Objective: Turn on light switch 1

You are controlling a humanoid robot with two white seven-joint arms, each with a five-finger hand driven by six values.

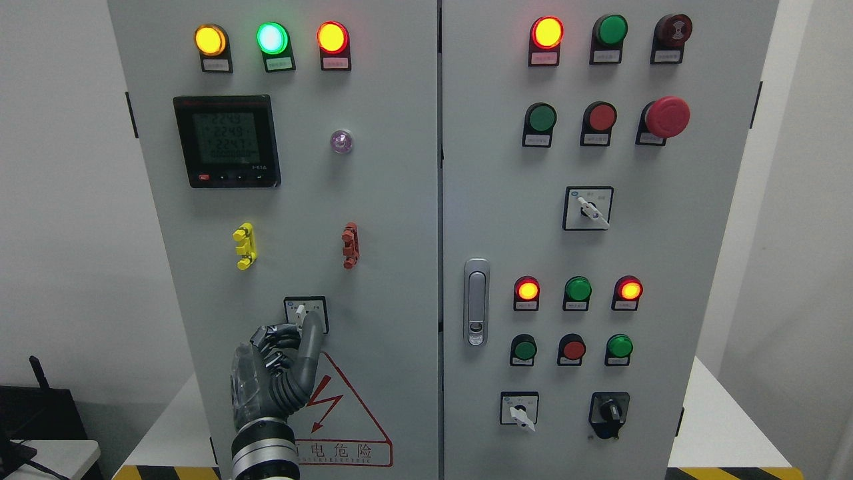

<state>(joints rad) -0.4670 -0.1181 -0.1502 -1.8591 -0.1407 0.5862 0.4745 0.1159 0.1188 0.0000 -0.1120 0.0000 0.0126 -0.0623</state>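
Light switch 1 (305, 312), low on the left door, is touched by one finger of the left robot hand (280, 367) so its knob can be turned.

Light switch 1 (305, 313): small rotary selector on a white square plate with a black frame, mounted low on the left cabinet door (293, 220), below and between the yellow and red clips, just above the tip of the red-bordered warning triangle. Pale lever at the plate's middle, tilted with its upper end leaning to the left. Tiny labels at the plate's upper corners, too small to read. Lower right part of the plate hidden behind an extended grey finger of the left hand (276, 373), whose tip lies against the lever from the lower right; other fingers curled beside the plate's lower left
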